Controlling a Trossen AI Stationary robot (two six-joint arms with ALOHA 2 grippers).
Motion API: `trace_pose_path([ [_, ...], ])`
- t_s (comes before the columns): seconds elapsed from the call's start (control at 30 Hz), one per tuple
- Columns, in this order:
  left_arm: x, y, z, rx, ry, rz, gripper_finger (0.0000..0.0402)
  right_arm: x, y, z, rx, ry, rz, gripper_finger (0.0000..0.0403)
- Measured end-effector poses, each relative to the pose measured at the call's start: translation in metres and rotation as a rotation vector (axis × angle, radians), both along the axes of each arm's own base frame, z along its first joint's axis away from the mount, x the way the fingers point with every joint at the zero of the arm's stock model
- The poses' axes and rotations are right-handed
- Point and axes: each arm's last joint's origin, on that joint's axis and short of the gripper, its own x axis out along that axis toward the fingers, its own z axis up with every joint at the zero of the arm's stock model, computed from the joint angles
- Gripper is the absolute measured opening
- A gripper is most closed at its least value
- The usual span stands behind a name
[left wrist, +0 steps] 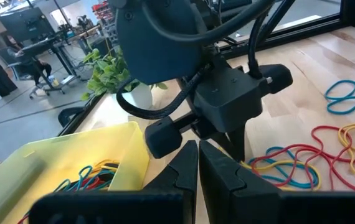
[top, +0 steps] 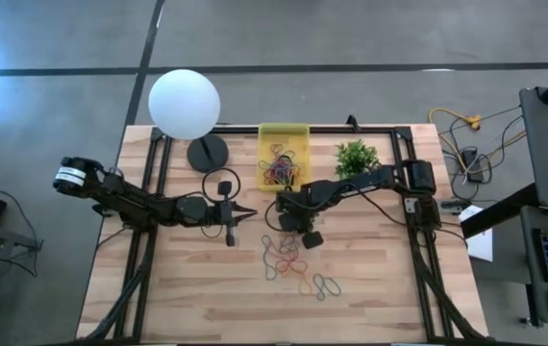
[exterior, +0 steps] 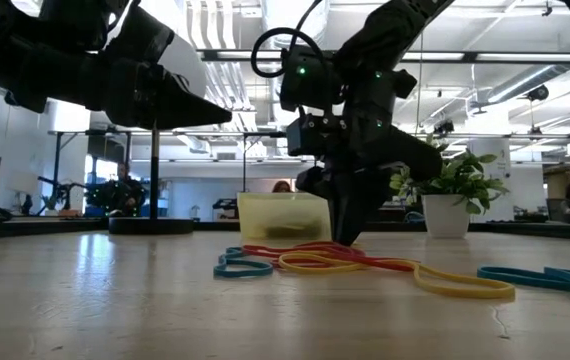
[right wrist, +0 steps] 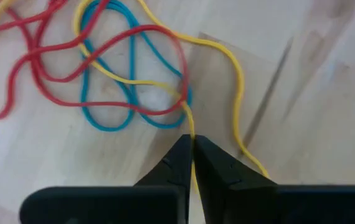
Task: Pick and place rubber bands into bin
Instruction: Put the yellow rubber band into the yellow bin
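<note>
We see loose rubber bands (top: 291,258) tangled on the table (top: 178,288) at 6 o'clock of the yellow bin (top: 284,144), which holds more bands. The right gripper (right wrist: 192,152) stands down at the pile's 12 o'clock edge, fingers pinched together on a yellow band (right wrist: 236,81). The left gripper (top: 247,213), fingers together and empty, hovers at 9 o'clock of it.

The right pincer (exterior: 348,238) hides part of the bin (exterior: 265,215) (low view only).

Rubber bands (top: 291,261) before bin (top: 284,132)
</note>
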Motion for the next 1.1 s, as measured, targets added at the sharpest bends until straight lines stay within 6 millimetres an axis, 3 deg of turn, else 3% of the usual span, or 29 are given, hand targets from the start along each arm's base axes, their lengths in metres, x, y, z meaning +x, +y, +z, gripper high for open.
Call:
trace_pose_path([
  [0.33, 0.000, 0.000, 0.000, 0.000, 0.000, 0.000, 0.0000, -0.007, 0.001, 0.022, -0.032, -0.037, -0.002, 0.0008],
  [0.5, 0.000, 0.000, 0.000, 0.000, -0.001, 0.000, 0.0000, -0.009, 0.001, 0.052, -0.059, -0.126, -0.016, 0.0008],
  [1.1, 0.000, 0.000, 0.000, -0.001, -0.001, 0.000, 0.0000, -0.032, 0.018, 0.126, -0.234, -0.343, -0.030, 0.0008],
])
